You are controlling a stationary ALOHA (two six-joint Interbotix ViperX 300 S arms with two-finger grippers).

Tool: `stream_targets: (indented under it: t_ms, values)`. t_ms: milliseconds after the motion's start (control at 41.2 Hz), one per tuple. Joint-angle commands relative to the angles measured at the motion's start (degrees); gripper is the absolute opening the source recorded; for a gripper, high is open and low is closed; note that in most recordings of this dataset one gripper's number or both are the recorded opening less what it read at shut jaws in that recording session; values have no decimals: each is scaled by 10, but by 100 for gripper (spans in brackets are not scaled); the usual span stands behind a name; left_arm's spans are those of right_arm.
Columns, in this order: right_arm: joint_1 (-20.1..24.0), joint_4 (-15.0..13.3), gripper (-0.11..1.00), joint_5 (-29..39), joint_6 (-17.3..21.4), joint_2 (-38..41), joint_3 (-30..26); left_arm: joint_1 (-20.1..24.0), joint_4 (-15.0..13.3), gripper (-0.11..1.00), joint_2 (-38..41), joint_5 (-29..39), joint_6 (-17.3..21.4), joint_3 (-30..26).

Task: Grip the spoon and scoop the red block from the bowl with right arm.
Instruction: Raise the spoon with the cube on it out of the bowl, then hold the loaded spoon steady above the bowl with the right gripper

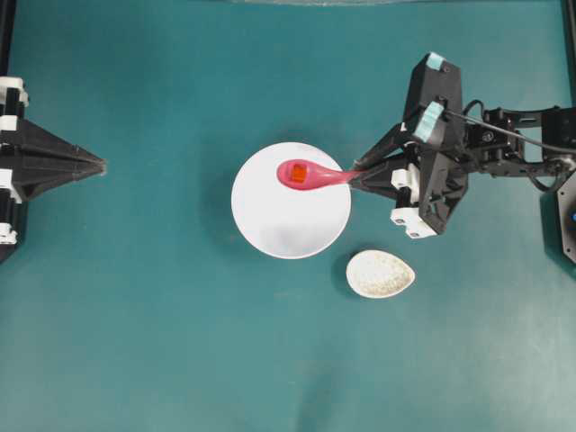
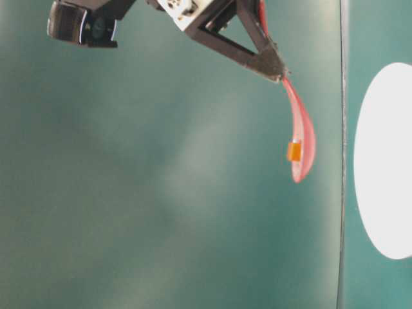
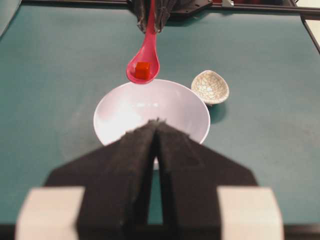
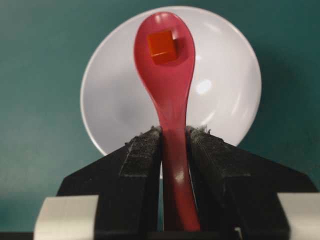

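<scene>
The right gripper (image 4: 175, 137) is clamped on the handle of the pink-red soup spoon (image 4: 167, 75), pads pressed to both flat sides. The red block (image 4: 161, 46) sits loose in the scoop, held above the white bowl (image 1: 270, 229), clear of its rim in the left wrist view. The spoon looks glossy, stiff and probably ceramic or hard plastic: slippery in padded jaws and brittle if dropped. The grip is far forward on the handle, but any roll or tilt could tip the light cube out. The left gripper (image 3: 156, 125) rests with its jaws closed on nothing. The teal tabletop (image 1: 135, 342) is flat and matte; a speckled spoon rest (image 1: 380, 274) lies just beside the bowl.
</scene>
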Motion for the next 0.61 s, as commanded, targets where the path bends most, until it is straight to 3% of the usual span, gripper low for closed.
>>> stream_targets:
  t_ms: [0,291,583]
  values:
    - [2,2,24,-5,0,-11,-7,1,0,1,3,-5,0,-19]
    - [2,4,24,2,-1,-23,-17,1,1,1,2,-5,0,-21]
    - [2,4,24,51,-1,-58,-47,1,0,1,3,-5,1,-22]
